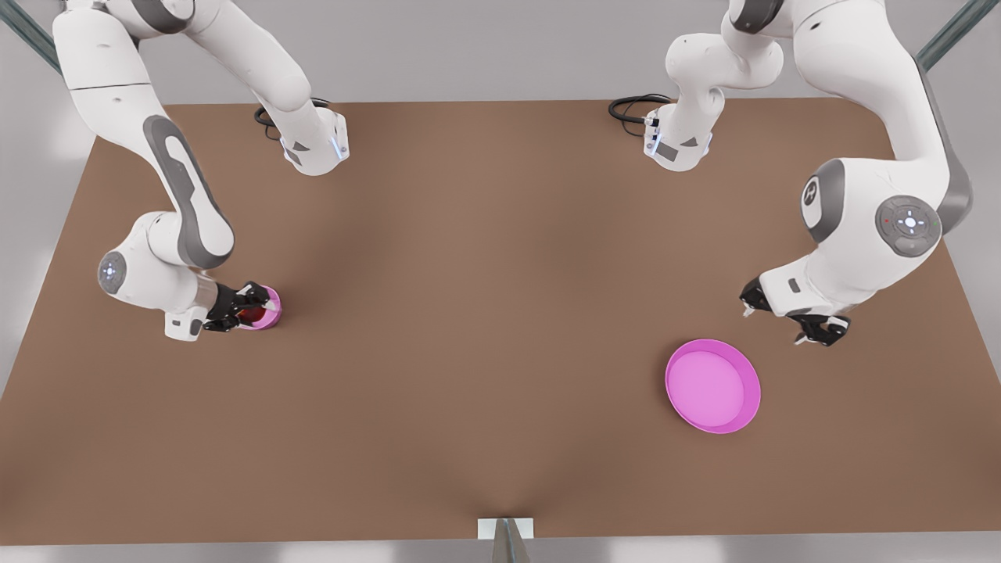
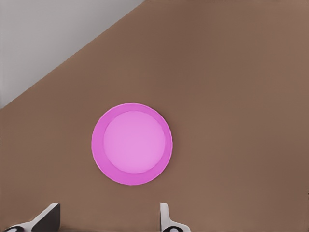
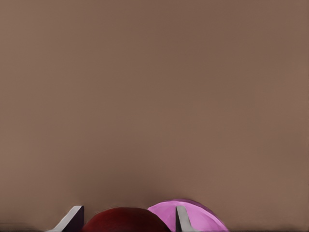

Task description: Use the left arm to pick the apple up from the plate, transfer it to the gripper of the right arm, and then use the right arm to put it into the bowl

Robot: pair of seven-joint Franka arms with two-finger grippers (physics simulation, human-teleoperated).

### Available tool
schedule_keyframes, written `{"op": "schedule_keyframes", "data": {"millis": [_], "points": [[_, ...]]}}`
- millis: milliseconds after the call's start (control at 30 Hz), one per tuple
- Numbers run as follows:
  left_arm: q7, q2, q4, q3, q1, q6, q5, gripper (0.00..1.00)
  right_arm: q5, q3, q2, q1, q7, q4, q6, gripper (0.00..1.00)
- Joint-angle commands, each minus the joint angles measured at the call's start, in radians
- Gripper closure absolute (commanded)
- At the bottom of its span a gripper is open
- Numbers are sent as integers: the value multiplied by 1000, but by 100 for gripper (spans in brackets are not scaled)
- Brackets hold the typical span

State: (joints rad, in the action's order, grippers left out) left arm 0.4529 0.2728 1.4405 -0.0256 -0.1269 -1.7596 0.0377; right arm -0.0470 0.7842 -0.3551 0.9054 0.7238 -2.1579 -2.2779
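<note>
Right end effector (image 1: 252,306) sits low over the bowl (image 1: 270,299) at the front view's left. In the right wrist view, fingers (image 3: 72,218) bracket the apple (image 3: 124,220), so I read it as pinching the apple, with the bowl rim (image 3: 203,217) just beyond. Whether the apple is resting in the bowl or held above it, I can't tell. Apple in the front view (image 1: 252,314) is a dark red patch between the black fingers, at the bowl's mouth.

Left end effector (image 1: 790,313) hangs above the bench (image 1: 485,313) near the plate (image 1: 713,386), toward the front view's right. Fingers (image 2: 48,217) are spread, nothing between them. Plate is bare in the left wrist view (image 2: 132,144). This arm is waiting.

Handling, my judgement: the apple is small, rigid, round and smooth, and light for this end effector. It will roll if dropped from height or nudged sideways. Best hold is across the widest part, pads on opposite sides, moderate force. The bowl is small and deep, looks light, and could tip or slide if a finger catches the rim on release.

Pose: right arm folded low, wrist bent toward the bowl, end effector tilted rather than plumb. Left arm elbow high, wrist pointing down near the plate.

Task reads as near the end: only release and a clean lift-off left.
</note>
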Motion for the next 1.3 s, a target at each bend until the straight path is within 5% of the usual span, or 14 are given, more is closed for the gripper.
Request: {"op": "schedule_keyframes", "data": {"millis": [0, 400, 433, 467, 600, 667, 733, 800, 933, 967, 1033, 1267], "points": [[-1037, 0, -2, -1, 1, -28, -22, 0, 99, 0, -25, 15, 2, -2, -44, 29], [-1042, 14, 0, -1, 4, -26, -27, 0, 179, -20, -62, 29, -6, -11, -43, 25], [-1042, 17, -2, -1, 4, -26, -25, 0, 179, -20, -62, 29, -6, -10, -41, 20], [-1042, 19, -2, -1, 4, -26, -25, 0, 179, -20, -62, 33, -6, -10, -41, 2], [-1048, 20, -2, -1, 3, -26, -25, 0, 179, -20, -62, 32, -7, -2, -40, 0], [-1047, 20, -2, -1, 0, -26, -25, 0, 179, 4, -59, 18, -53, 117, 72, 0], [-1040, 32, -5, 3, 0, -26, -19, 0, 234, 59, -58, -51, -199, 401, 279, 0], [-1037, 56, -26, 6, -5, -26, -19, 0, 410, 49, -61, -296, -452, 803, 581, 0], [-878, 62, -28, 12, -11, -26, -19, 0, 420, 66, -6, -384, -822, 856, 701, 0], [-878, 62, -28, 12, -11, -26, -21, 0, 309, -67, 80, -440, -791, 826, 696, 0], [-875, 59, -29, 16, -22, -5, -19, 0, 133, -761, 194, -991, -689, 771, 684, 0], [-806, 56, -57, 18, -25, 61, -22, 0, 88, -773, 177, -990, -773, 773, 698, 0]]}}
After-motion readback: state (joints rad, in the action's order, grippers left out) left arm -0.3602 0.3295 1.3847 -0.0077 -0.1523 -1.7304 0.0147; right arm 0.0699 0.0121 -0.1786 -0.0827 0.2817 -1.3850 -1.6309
